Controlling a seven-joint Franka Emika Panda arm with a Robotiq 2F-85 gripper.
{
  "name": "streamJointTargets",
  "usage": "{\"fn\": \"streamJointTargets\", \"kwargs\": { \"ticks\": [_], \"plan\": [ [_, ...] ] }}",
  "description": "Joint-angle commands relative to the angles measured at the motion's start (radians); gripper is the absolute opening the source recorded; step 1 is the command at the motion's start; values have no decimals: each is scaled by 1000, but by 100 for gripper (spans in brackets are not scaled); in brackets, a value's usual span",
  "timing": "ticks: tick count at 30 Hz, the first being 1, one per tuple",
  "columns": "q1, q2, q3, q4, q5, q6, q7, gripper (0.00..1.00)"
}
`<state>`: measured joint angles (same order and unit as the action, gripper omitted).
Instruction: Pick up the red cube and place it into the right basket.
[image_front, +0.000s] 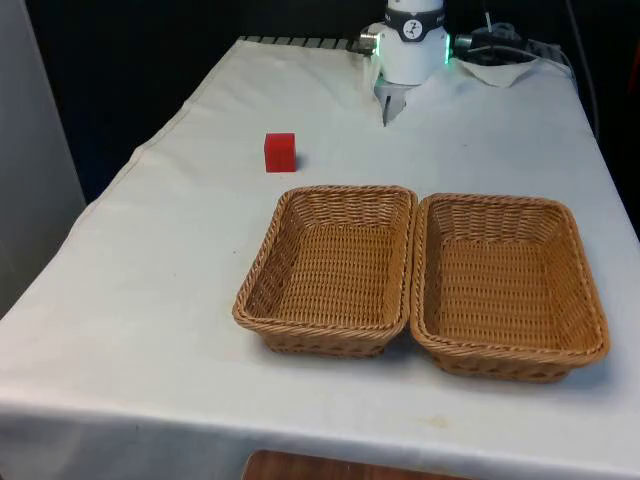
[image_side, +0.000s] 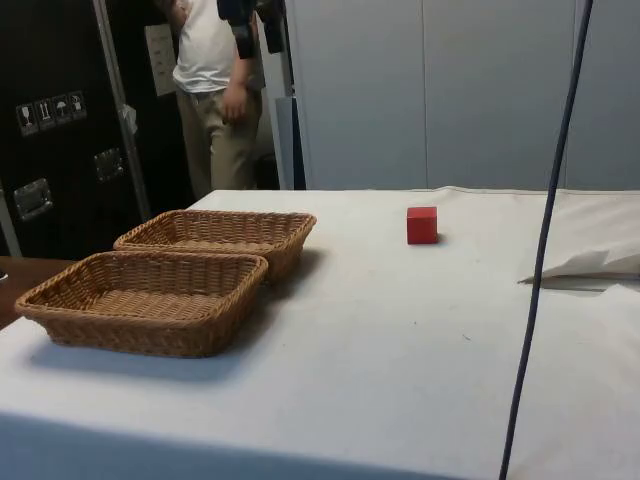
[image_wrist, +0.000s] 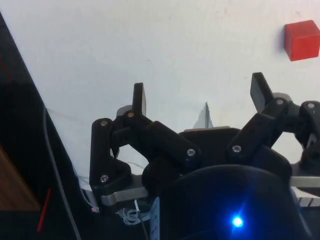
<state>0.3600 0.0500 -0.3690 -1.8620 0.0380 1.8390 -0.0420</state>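
The red cube (image_front: 280, 152) sits on the white cloth at the front view's left, a little beyond the two wicker baskets. It stands past the baskets in the side view too, as the red cube (image_side: 421, 225). The right basket (image_front: 590, 300) is empty and touches the left basket (image_front: 262, 270), also empty. From the side, the right basket (image_side: 70, 310) is the nearer one. My gripper (image_wrist: 200, 95) is open above bare cloth, with nothing between its fingers (image_wrist: 139, 97). The cube (image_wrist: 302, 40) lies well off to one side of it.
A person (image_side: 215, 90) stands beyond the table's far side in the side view. A dark cable (image_side: 545, 250) hangs down in front of that camera. A raised fold of cloth (image_front: 385, 105) sits near the robot's base.
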Motion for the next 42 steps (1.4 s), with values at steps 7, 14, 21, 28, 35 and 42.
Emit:
{"fn": "streamJointTargets", "kwargs": {
  "ticks": [7,14,21,28,35,42],
  "plan": [
    [-5,-51,-4,-53,-11,6,-13,100],
    [-10,-98,-10,-106,-13,15,-33,100],
    [-18,-150,-18,-165,-11,24,-68,100],
    [-22,-177,-28,-196,-14,24,-105,100],
    [-23,-182,-45,-214,-18,22,-170,100],
    [-23,-175,-56,-225,-27,27,-220,100]
  ]
}}
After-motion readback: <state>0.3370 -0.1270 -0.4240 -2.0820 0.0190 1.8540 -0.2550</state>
